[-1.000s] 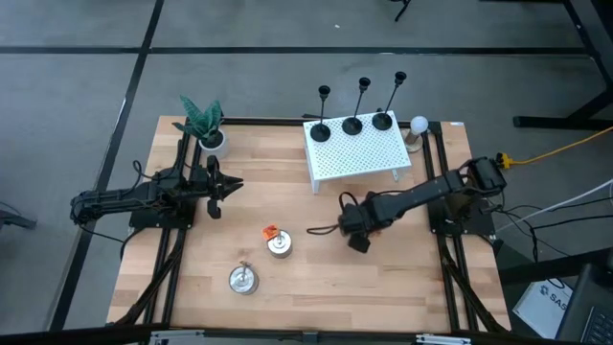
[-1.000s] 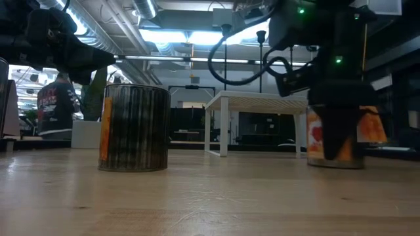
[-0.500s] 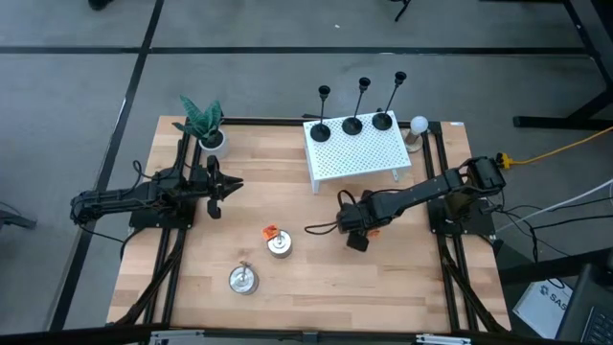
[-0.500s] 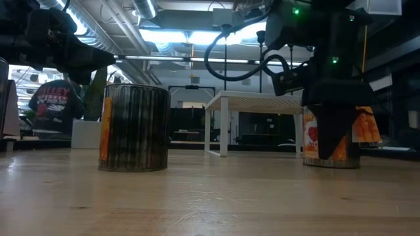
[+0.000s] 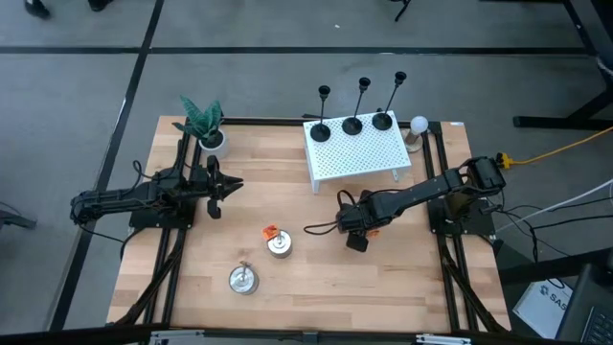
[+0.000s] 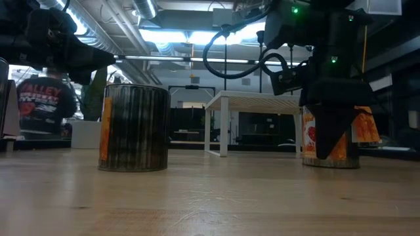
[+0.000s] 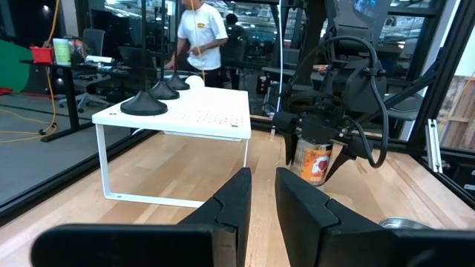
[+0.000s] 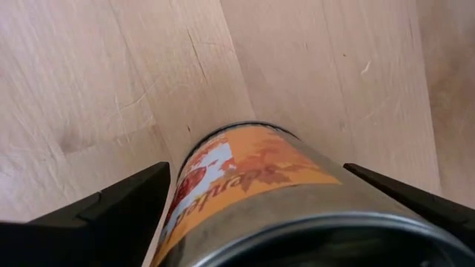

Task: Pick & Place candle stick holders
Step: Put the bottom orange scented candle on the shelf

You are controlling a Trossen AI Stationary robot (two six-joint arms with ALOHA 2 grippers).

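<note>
On the wooden table [image 5: 316, 278], the right tool [image 5: 352, 230] — seemingly open — straddles a ribbed, orange-labelled can [image 8: 252, 193].

Two dark, matte arms, left [image 5: 124, 199] and right [image 5: 421, 192], built of jointed segments; black cables looped along right one; small green lights, possibly indicator lamps, glowing on its housing.

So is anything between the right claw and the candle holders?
Yes: an orange-labelled can sits between the open fingers of the right gripper. Past it, bare table reaches the white shelf holding the candle stick holders. The left gripper waits aside.
</note>
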